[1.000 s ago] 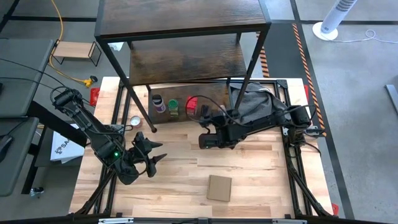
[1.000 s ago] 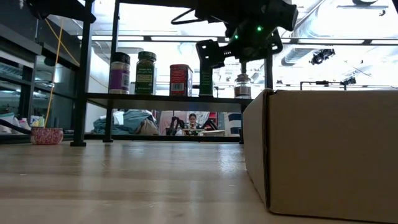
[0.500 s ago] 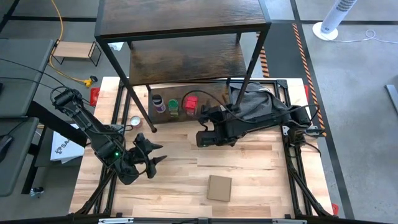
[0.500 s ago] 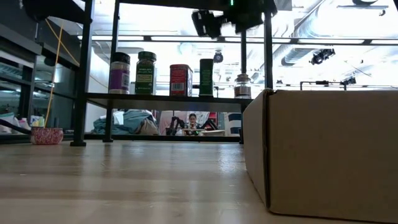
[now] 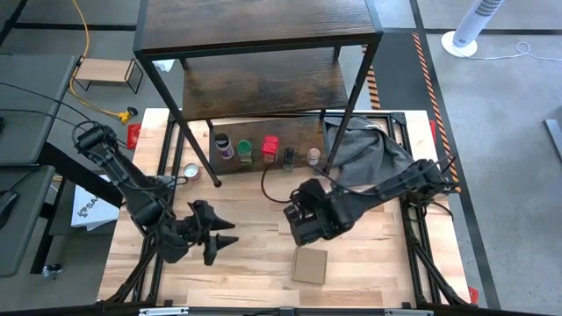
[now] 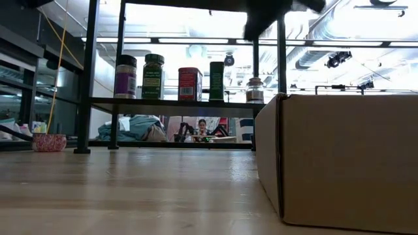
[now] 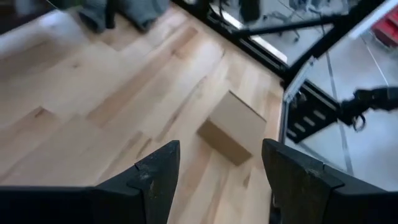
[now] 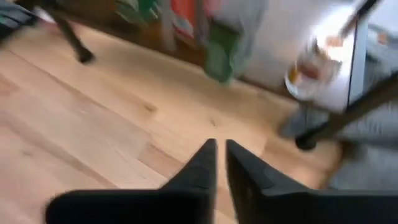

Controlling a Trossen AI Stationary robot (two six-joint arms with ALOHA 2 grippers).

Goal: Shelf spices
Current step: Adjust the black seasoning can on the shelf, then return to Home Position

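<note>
Right fingers (image 8: 219,163) pinched together, holding nothing, five spices (image 5: 266,150) on shelf (image 5: 263,83) just ahead, left fingers (image 7: 217,171) spread, brown box (image 7: 231,127) ahead on table (image 5: 255,224)

Brown cardboard box (image 5: 309,265) on the table (image 5: 255,237), pink bowl (image 5: 191,171), grey cloth (image 5: 360,149), white fan (image 5: 468,31)

Five spices (image 5: 263,150) in a row on the shelf (image 5: 263,83), seemingly.

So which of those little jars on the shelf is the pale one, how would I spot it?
Find the big dark wooden shelf at the far side of the table. Five spice containers stand in a row on its lowest board; the pale jar is the one at the right end, beside the dark container. It alone is light-coloured and squat.
</note>
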